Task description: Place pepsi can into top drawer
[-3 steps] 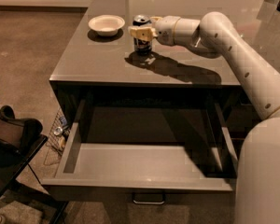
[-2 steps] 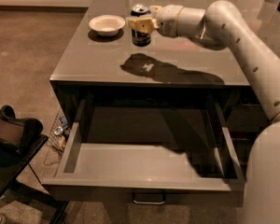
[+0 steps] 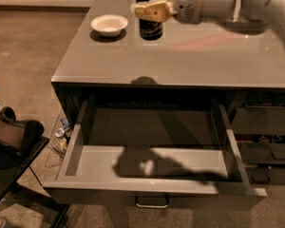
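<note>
You are in the carry step. The gripper (image 3: 154, 7) is high above the counter (image 3: 180, 56), reaching in from the right, and its fingers (image 3: 152, 11) are closed around the upper body of the can (image 3: 149, 28). One tan finger crosses the near side of the can, just below the rim. The can looks to be held well clear of the counter. It is just right of the white bowl (image 3: 109, 24) and not touching it.

The can stands upright, with its long axis vertical, the silver top facing up and the emblem side towards the near edge. Keep it that way on the way down.

The drawer (image 3: 147, 186) is pulled well out below the near edge of the counter. Its floor shows nothing but the shadow (image 3: 156, 167) of the arm and can.

Next, bring the can towards you, past the near edge of the counter, until it is over the drawer's floor, and only then lower it. Clear the counter's lip before you descend. Aim for the middle of the floor, away from the side walls and the front. Open the fingers only once the base is resting flat, since an upright can dropped short will likely tip over.
</note>
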Available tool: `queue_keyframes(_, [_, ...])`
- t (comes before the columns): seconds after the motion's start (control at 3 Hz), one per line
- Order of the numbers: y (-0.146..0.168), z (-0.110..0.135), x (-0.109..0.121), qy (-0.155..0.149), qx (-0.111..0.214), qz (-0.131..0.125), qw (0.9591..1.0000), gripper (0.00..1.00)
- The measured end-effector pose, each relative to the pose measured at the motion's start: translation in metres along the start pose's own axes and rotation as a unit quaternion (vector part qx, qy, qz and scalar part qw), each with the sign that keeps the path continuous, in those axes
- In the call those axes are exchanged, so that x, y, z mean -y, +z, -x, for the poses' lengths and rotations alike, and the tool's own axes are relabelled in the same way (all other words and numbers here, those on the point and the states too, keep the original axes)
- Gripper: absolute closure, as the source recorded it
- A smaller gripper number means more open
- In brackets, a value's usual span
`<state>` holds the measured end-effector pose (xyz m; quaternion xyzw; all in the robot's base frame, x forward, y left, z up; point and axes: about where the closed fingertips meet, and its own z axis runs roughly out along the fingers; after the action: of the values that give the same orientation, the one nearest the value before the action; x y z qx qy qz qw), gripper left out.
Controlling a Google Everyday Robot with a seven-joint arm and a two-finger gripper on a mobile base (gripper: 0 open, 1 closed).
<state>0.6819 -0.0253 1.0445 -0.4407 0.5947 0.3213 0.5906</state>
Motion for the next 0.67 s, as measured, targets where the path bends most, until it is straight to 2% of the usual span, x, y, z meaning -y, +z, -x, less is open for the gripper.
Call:
queue_keyframes(0.33, [-0.034,-0.022,-0.033,0.003,-0.057,-0.005,0.9984,1.0])
queue_keyframes(0.67, [-0.062,-0.058,-0.059,0.014,-0.078,-0.032,0.9964,1.0])
